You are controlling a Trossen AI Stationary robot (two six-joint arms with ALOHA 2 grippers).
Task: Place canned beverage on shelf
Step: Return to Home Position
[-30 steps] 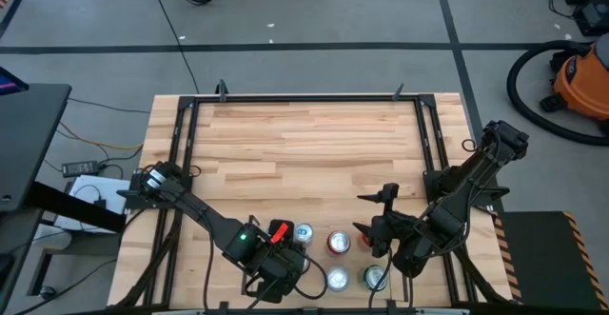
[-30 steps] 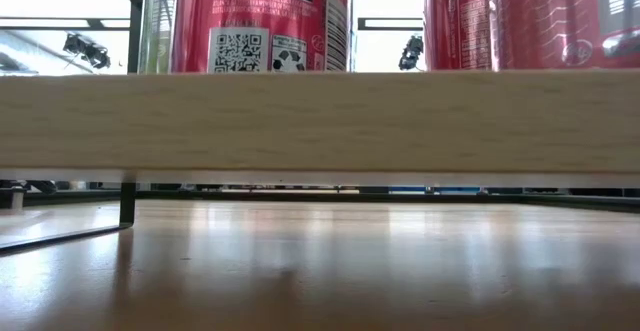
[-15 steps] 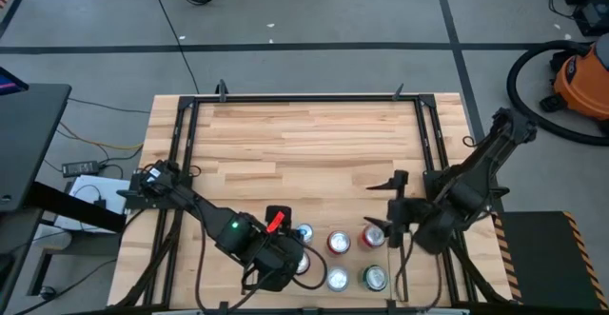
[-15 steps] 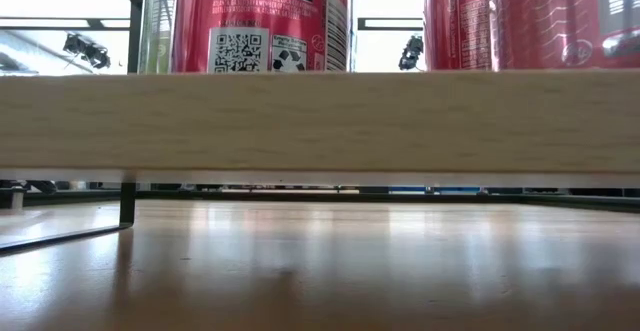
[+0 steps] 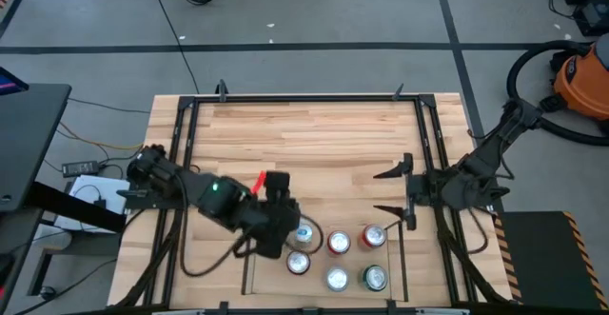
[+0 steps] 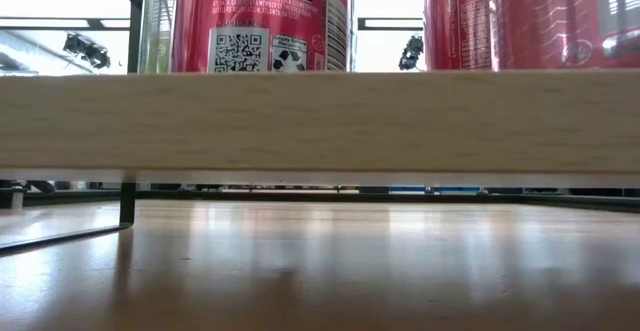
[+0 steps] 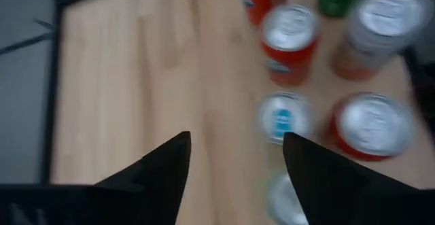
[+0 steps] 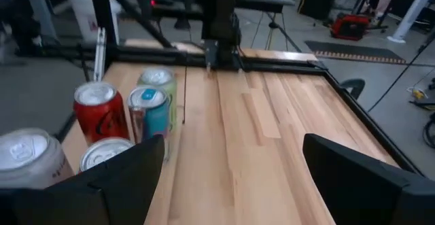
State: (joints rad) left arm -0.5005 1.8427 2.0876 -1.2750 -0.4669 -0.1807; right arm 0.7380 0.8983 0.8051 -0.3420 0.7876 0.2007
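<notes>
High overhead; low close against shelf (image 6: 320,121); cans (image 5: 338,243) shared

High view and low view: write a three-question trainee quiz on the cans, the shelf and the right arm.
1. True or false: the right arm has its jaws shut on a can.
2. In the high view, how many cans show their tops? A four; B six; C nine.
3. In the low view, what stands on the floor of the shelf?
Key: 1 false: the jaws are open and empty, apart from the cans. 2 B. 3 upright red cans.
</notes>
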